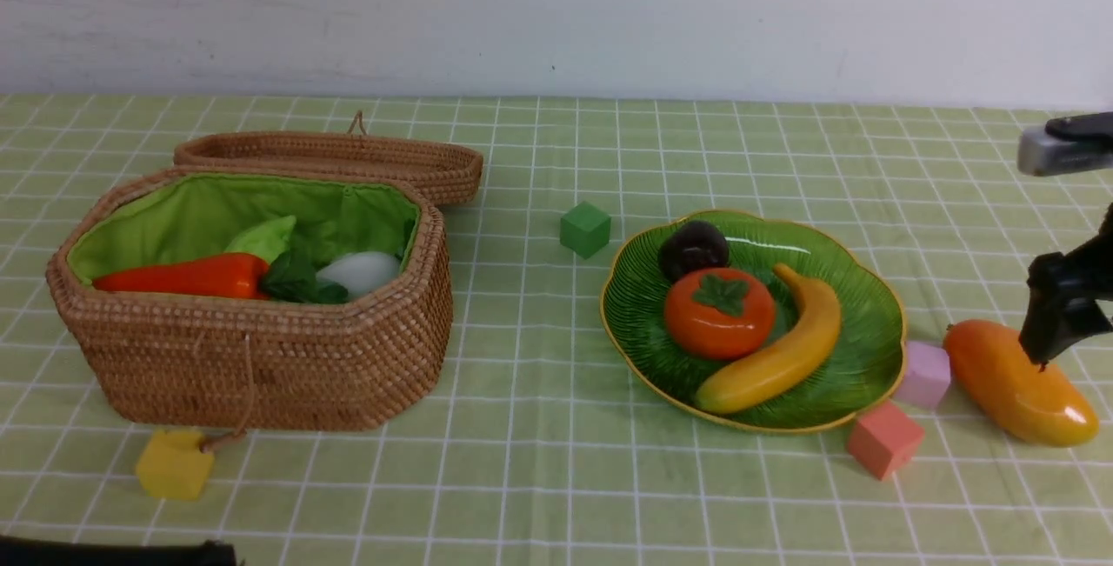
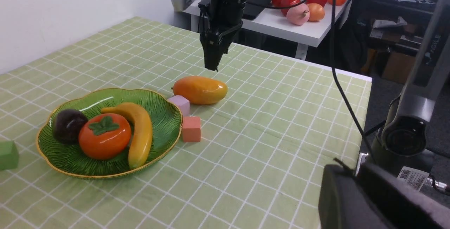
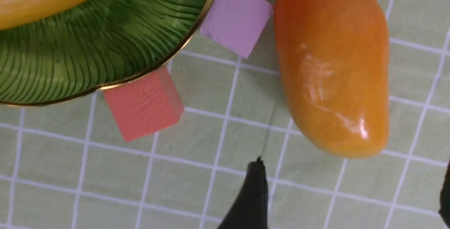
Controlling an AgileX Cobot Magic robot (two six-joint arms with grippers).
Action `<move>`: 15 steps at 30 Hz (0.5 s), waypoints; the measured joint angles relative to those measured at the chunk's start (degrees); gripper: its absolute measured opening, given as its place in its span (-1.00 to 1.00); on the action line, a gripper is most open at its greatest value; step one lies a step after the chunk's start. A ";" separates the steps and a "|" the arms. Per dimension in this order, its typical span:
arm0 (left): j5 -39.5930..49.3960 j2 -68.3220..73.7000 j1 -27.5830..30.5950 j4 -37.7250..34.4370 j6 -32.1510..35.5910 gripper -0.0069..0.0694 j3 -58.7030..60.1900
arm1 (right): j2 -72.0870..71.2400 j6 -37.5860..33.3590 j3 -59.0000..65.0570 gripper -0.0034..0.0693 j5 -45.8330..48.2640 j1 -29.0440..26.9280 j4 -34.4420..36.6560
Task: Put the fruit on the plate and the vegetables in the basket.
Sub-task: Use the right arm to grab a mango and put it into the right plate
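**Mango off the plate, right fingers spread above it**

Yellow cube (image 1: 174,464) sits nearest the camera on the checked green worktop (image 1: 539,479), on the near side of the basket (image 1: 261,357) and beside the end of its string. Taking the plate (image 1: 861,357) as landmark: the basket stands well to its left, lid (image 1: 330,157) lying behind it, with the carrot (image 1: 187,277), the radish (image 1: 358,274) and a light green vegetable (image 1: 263,237) inside on the green lining. On the plate itself lie the mangosteen (image 1: 693,249) at the back, the persimmon (image 1: 719,312) in the middle and the banana (image 1: 778,356) curving along the persimmon's right. A green cube (image 1: 584,229) rests just beyond the plate's left rim. A lilac cube (image 1: 924,374) and a pink cube (image 1: 884,439) touch or nearly touch its right rim. The mango (image 1: 1017,383) lies on the worktop to the plate's right, just beside the lilac cube.

The right gripper's fingers (image 3: 253,193) hang over the mango's outer end, spread wide apart and holding nothing; whether a tip touches the fruit I cannot tell. The left gripper (image 2: 372,201) shows only as a dark bulk; its fingers are together.
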 joint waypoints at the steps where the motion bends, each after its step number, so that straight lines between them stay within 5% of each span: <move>1: -0.02 0.00 0.00 0.00 0.00 -0.67 0.00 | 0.98 -0.63 0.00 0.93 -1.04 0.00 0.01; 15: -1.91 0.00 0.00 0.00 0.10 -0.66 0.00 | 14.11 -1.94 0.00 0.86 -5.84 0.00 -6.20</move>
